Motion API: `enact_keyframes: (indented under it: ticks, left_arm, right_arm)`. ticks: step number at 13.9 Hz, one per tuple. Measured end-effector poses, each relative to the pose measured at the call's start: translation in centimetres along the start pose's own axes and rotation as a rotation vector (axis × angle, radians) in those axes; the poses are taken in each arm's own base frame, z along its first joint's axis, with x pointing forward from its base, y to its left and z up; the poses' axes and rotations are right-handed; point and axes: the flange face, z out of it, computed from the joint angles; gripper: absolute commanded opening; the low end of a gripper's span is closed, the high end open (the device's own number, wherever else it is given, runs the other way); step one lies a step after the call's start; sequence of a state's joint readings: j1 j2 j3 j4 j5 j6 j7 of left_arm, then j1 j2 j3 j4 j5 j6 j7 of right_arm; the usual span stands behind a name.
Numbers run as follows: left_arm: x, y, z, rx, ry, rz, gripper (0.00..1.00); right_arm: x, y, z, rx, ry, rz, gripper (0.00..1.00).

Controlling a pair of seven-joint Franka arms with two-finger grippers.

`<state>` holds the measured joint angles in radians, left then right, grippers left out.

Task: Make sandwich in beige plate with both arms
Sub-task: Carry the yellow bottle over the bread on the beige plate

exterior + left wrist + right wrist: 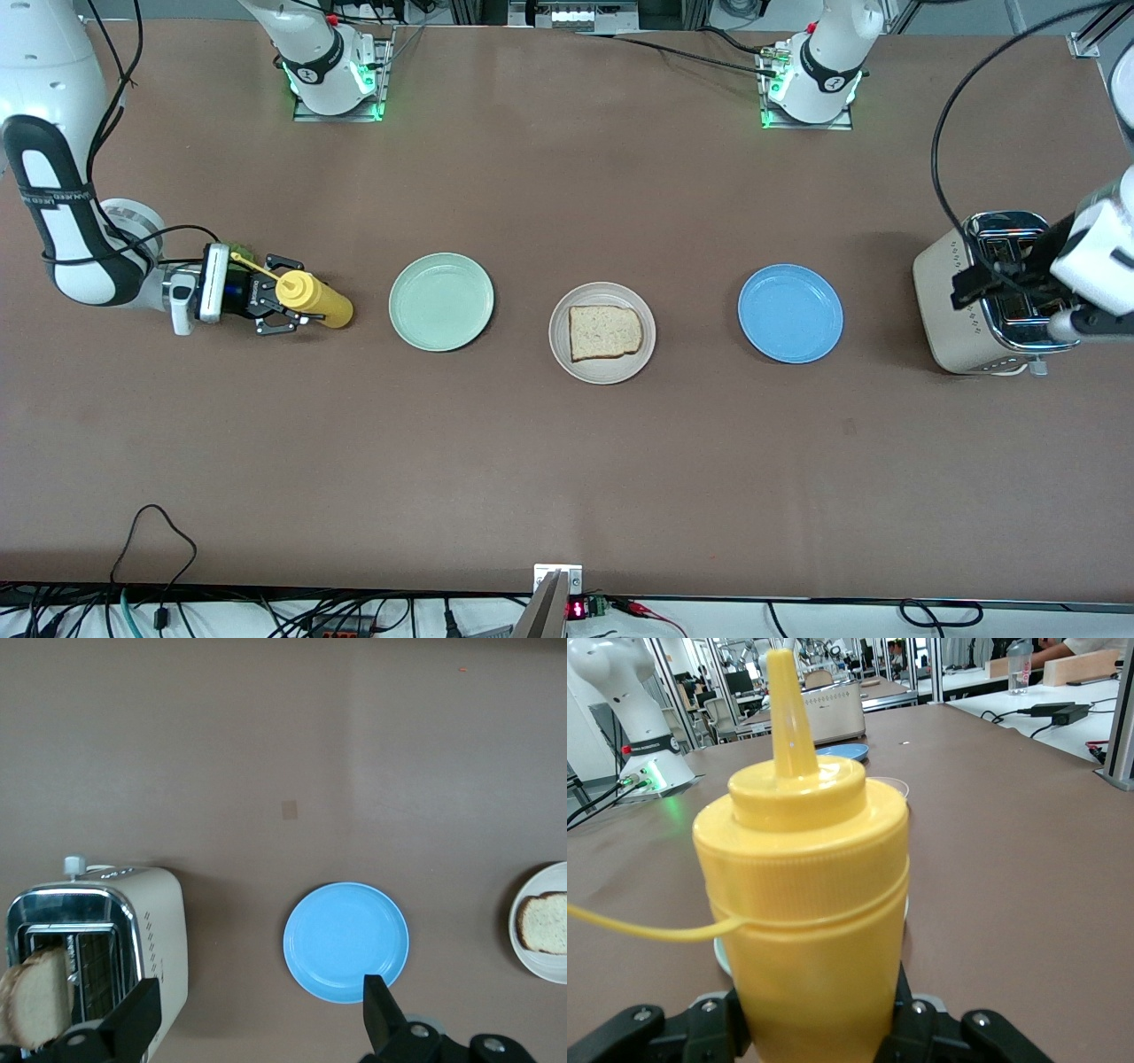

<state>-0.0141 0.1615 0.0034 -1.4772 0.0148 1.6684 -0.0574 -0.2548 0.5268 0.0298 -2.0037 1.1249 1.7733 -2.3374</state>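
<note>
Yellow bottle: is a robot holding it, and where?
Yes. The right pincer grips the yellow bottle around its body, below the cap. The left pincer is open over the toaster, holding nothing.

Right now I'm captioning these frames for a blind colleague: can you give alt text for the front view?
The right gripper closes around a yellow squeeze bottle beside a mint-green plate. One bread slice lies on the beige plate mid-table, then a blue plate; the left gripper hangs open over a toaster.
</note>
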Motion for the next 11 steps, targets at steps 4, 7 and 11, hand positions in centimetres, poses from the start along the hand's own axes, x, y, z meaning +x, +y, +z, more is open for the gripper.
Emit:
enact_keyframes:
  ticks: [4, 7, 11]
  left_arm:
    - [-2.3, -2.4, -0.7, 0.003, -0.050, -0.035, 1.00]
    - [-2.8, -1.7, -0.3, 0.002, -0.075, -0.024, 1.00]
    - [-4.1, -0.9, 0.3, 0.002, -0.073, -0.010, 1.00]
  right_arm:
    - [7.9, 0.7, 2.0, -0.021, -0.065, 0.058, 0.12]
    - [13.0, 0.5, 4.4, -0.046, -0.117, 0.095, 0.12]
    - [18.5, -0.2, 8.7, -0.099, -0.226, 0.113, 0.12]
